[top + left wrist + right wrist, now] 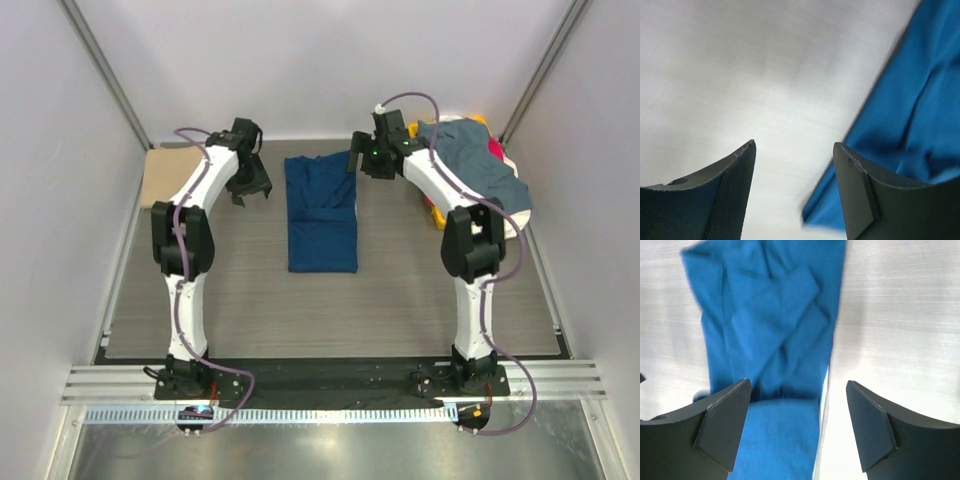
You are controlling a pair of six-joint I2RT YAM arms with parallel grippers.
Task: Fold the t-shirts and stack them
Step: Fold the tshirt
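A navy blue t-shirt [322,213] lies folded into a long strip on the middle of the table, sleeves tucked over its far half. My left gripper [250,187] is open and empty, just left of the shirt's far end. My right gripper [356,160] is open and empty over the shirt's far right corner. The left wrist view shows the blue cloth [912,115] to the right of the open fingers [735,185]. The right wrist view shows the folded shirt [775,350] below the open fingers [725,425]. A tan shirt [168,172] lies folded at the far left.
A heap of unfolded shirts [480,170], slate-blue on top with red, yellow and white showing under it, lies at the far right. White walls close in the table on the left, right and far sides.
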